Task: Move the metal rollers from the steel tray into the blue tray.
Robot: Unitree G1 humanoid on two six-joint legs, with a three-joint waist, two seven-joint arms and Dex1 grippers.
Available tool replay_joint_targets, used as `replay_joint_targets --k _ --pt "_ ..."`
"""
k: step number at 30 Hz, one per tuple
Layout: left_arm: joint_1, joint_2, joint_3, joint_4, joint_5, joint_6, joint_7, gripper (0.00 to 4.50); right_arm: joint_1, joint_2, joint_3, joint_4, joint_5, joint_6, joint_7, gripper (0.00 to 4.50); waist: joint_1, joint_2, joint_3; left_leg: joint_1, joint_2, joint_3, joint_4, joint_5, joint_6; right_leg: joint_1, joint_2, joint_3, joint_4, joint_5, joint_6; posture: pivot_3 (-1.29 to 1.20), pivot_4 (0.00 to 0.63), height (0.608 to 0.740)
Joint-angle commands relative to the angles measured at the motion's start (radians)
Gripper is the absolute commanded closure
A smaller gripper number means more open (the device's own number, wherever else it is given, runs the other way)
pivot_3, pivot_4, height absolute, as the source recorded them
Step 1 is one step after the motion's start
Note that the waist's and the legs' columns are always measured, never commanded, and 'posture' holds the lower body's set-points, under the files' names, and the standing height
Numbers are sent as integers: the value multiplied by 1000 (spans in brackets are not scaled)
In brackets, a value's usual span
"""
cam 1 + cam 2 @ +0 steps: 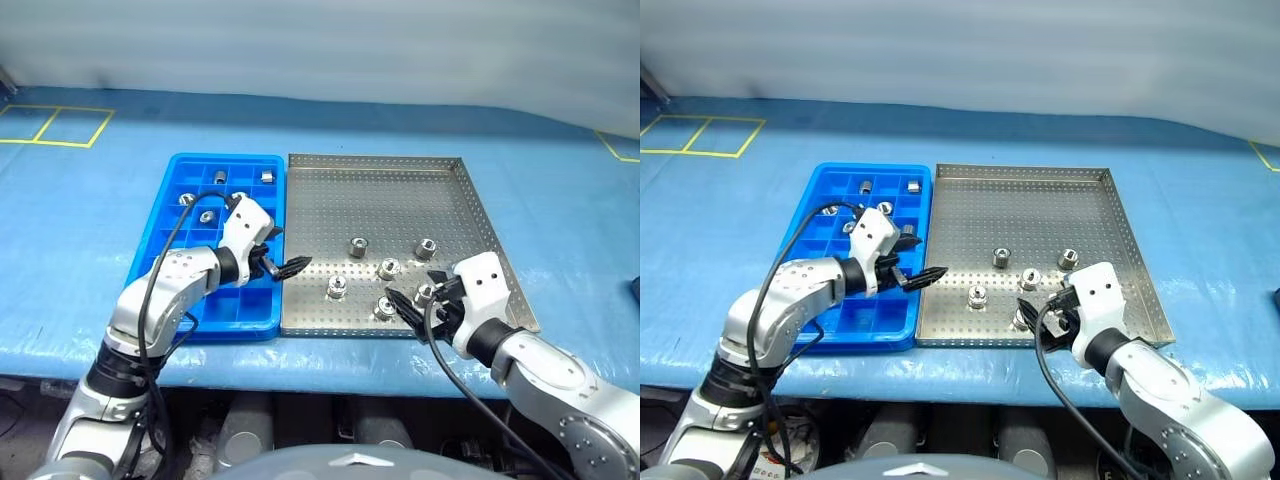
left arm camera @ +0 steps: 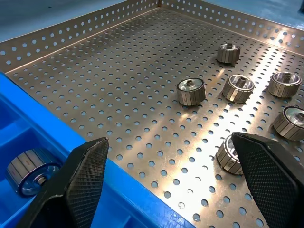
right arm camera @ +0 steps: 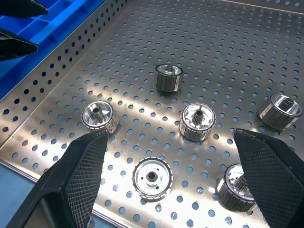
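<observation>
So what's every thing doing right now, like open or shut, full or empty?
left gripper: open, holding nothing, above the seam between the trays.
right gripper: open, holding nothing, over the rollers.
steel tray: six metal rollers lying loose near its front.
blue tray: a few rollers in far compartments, most compartments empty.
</observation>
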Motion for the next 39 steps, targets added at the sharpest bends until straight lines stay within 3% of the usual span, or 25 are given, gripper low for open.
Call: replay_joint_targets --k 1,9,29,35,39 --pt "7 7 1 -47 4 -38 -10 0 -10 0 5 -18 -30 -30 9 57 0 0 0 0 0 0 0 0 0 0 0 0 0 0 0 70 150 740" --pt "38 -39 19 -31 34 -110 45 0 -30 4 22 1 -51 -28 44 57 1 0 0 0 0 0 0 0 0 0 0 0 0 0 0 75 150 740" --pt "39 -23 25 -31 34 -95 40 0 -54 11 32 17 -88 -20 90 57 2 0 0 0 0 0 0 0 0 0 0 0 0 0 0 92 150 740" --pt "-68 -6 -5 6 30 -15 7 0 -56 20 36 16 -93 -16 84 57 5 0 0 0 0 0 0 0 0 0 0 0 0 0 0 94 150 740" --pt "-210 -61 -30 99 29 -28 -25 0 -63 28 42 21 -100 -18 80 57 8 0 0 -1 -1 0 1 0 0 0 0 -1 0 0 0 89 150 740"
